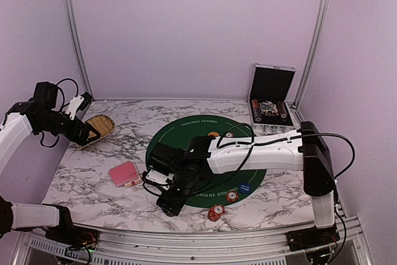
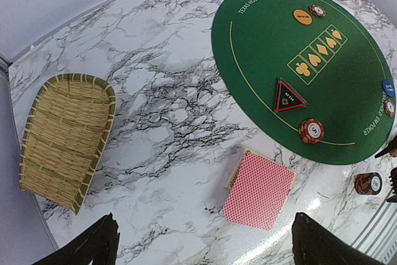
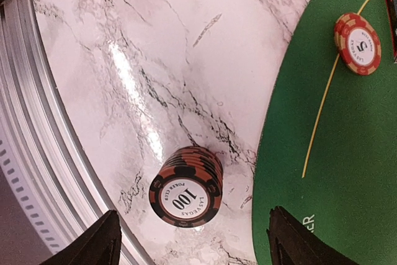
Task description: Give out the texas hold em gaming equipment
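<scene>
right gripper (image 3: pixel 192 216): its fingers are spread wide and pinch nothing.
stack of orange-and-black poker chips marked 100 (image 3: pixel 186 187): it stands on the white marble table (image 3: pixel 155 41) between those spread fingers. It is off the round green felt mat (image 3: pixel 335 153) and near the metal rail (image 3: pixel 37 122) at the front edge. We see neither finger touching it.
red-and-white striped chip marked 5 (image 3: pixel 358 43): it lies flat on the mat, just inside the yellow line.
left gripper (image 2: pixel 205 218): it is spread as well, empty, and hangs high over the left side of the table.
deck of pink-red-backed playing cards (image 2: pixel 259 189): one squared pile on the marble beside the mat. We judge it not yet dealt.
black triangular marker with a red border (image 2: pixel 289 96): it sits on the mat, near the striped chip.
risk, stack: we think a finger drawn off askew could clip the stack and spill chips towards the rail.
risk, mat: the right arm (image 1: pixel 260 150) lies across the mat in the top view, so a low sweep could drag the marker and the chip.
risk, cards: thin cards flat on slick marble may slip, or come up several at once.
</scene>
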Tool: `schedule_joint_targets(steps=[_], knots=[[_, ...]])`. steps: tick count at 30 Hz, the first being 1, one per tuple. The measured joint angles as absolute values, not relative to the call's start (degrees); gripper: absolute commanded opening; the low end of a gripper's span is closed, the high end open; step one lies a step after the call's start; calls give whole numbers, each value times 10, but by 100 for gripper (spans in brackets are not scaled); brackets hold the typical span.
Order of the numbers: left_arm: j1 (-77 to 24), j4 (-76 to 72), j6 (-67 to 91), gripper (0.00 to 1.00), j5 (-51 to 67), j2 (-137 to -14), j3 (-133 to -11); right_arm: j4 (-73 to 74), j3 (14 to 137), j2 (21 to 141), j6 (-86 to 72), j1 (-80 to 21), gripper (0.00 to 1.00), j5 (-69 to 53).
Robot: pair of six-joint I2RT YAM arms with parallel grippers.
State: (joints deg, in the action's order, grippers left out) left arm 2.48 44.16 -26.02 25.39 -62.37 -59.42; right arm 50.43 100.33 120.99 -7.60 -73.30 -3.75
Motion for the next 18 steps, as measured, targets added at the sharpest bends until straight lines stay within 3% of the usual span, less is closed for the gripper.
schedule_joint_targets(steps=[18], knots=[[25, 442, -261, 99, 254, -624, -594, 504, 1034, 1250, -68, -733, 63, -41]])
